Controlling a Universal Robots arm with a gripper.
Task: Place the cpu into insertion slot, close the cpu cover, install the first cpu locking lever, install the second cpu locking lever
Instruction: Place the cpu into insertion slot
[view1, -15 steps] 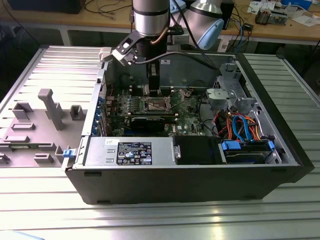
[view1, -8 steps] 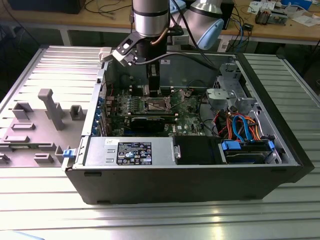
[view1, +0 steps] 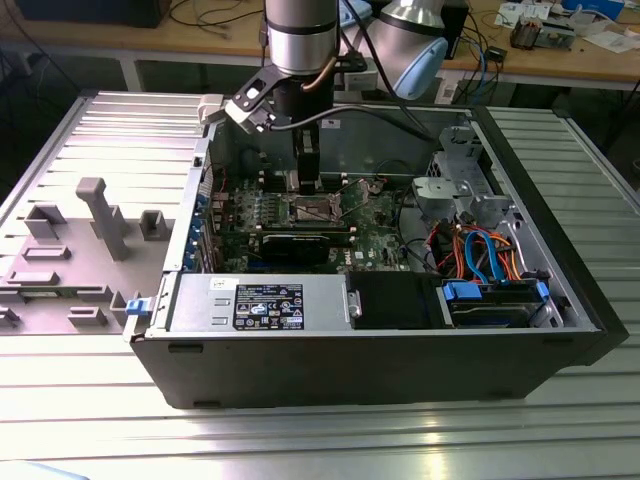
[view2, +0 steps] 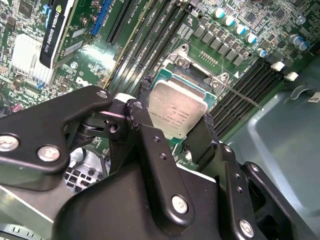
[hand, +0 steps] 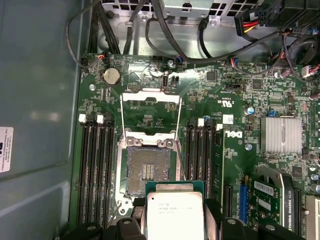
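Note:
My gripper (view2: 175, 117) is shut on the cpu (view2: 179, 107), a flat square chip with a silvery top, with one black finger on each of two opposite edges. In the first wrist view the cpu (hand: 174, 214) hangs level above the near edge of the insertion slot (hand: 146, 170), whose dark pin field lies mostly uncovered. The cpu cover (hand: 151, 112), a thin silver frame, stands swung open beyond the slot. Two thin wire levers (hand: 180, 145) stand raised at opposite ends of the slot. In the exterior view the gripper (view1: 308, 182) points straight down into the computer case over the slot (view1: 317, 210).
Long memory slots (hand: 95, 170) flank the socket on both sides. A black graphics card (view1: 300, 243) and a finned heatsink (hand: 281, 135) lie close by. Cable bundles (view1: 480, 250) and a drive cage fill the case's right part. A grey fixture (view1: 100, 220) stands outside on the exterior view's left.

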